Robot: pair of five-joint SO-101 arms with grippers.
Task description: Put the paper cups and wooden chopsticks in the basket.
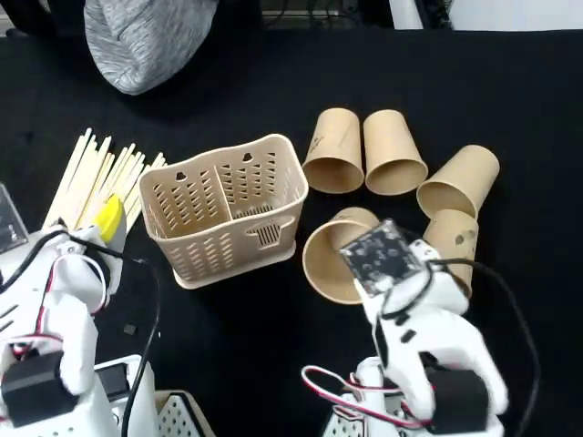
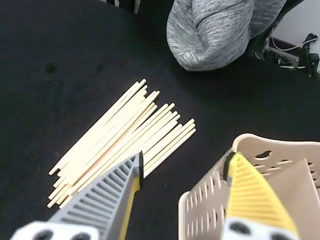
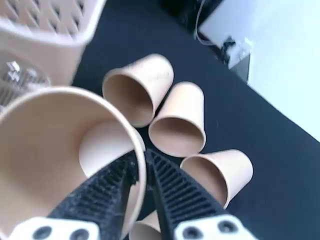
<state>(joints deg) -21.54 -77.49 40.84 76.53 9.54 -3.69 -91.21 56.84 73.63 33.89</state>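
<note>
Right wrist view, right gripper [image 3: 140, 159] pinching paper cup [image 3: 50, 135] rim, left gripper [image 2: 185, 158] spread

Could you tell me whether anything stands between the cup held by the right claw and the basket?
Nothing visible does. The right claw pinches the rim of a paper cup beside the basket, with only bare black table between them; the other paper cups lie off that path.
</note>
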